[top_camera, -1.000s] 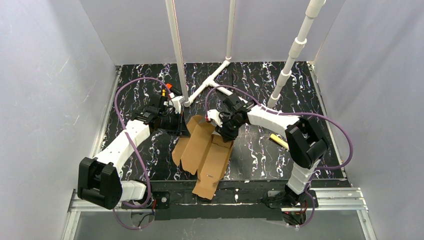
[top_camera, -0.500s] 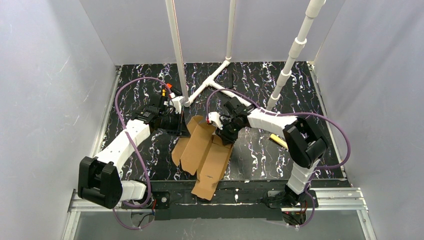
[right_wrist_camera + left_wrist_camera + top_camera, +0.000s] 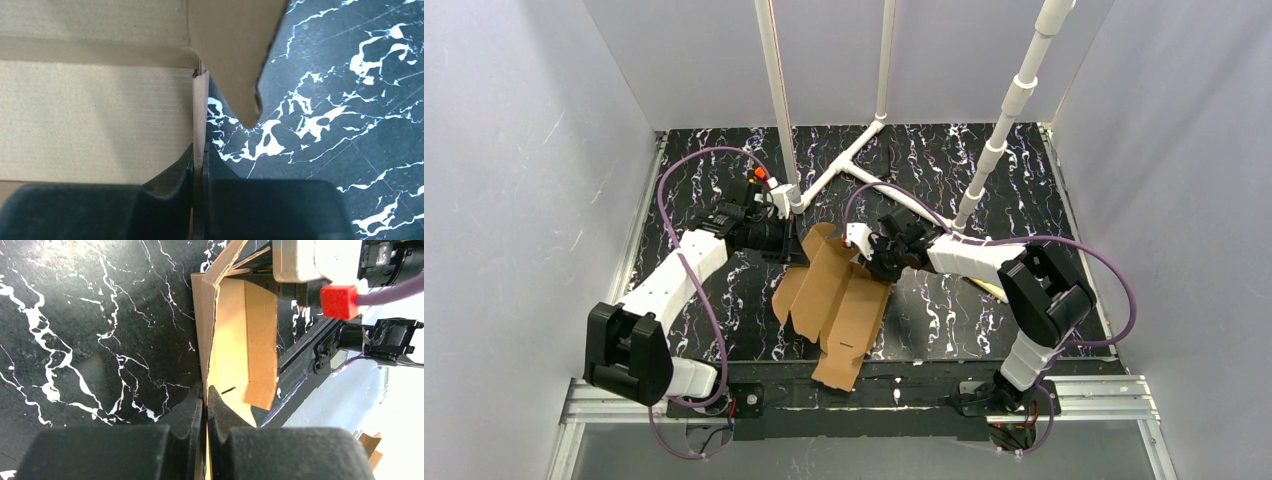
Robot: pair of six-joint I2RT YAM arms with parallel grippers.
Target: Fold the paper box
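Note:
The paper box (image 3: pixel 839 300) is a brown cardboard sheet, partly folded, lying mid-table with its far flaps raised. My left gripper (image 3: pixel 796 243) is at the sheet's far left corner, shut on a raised flap. In the left wrist view that flap (image 3: pixel 220 335) stands on edge and runs between the closed tips of my left gripper (image 3: pixel 205 392). My right gripper (image 3: pixel 871 262) is at the sheet's far right edge. In the right wrist view my right gripper (image 3: pixel 199 150) is shut on a thin upright cardboard edge (image 3: pixel 200 110), with the flat panel (image 3: pixel 95 115) to its left.
White pipes (image 3: pixel 844 160) cross the back of the black marbled table (image 3: pixel 944 310) and rise as posts. A yellow object (image 3: pixel 986 287) lies partly under the right arm. Grey walls close in both sides. The sheet's near end reaches the black strip (image 3: pixel 894 395) at the front edge.
My right gripper has closed onto the sheet's right edge, and the right forearm has dropped lower. The left arm has shifted slightly back, holding its flap throughout.

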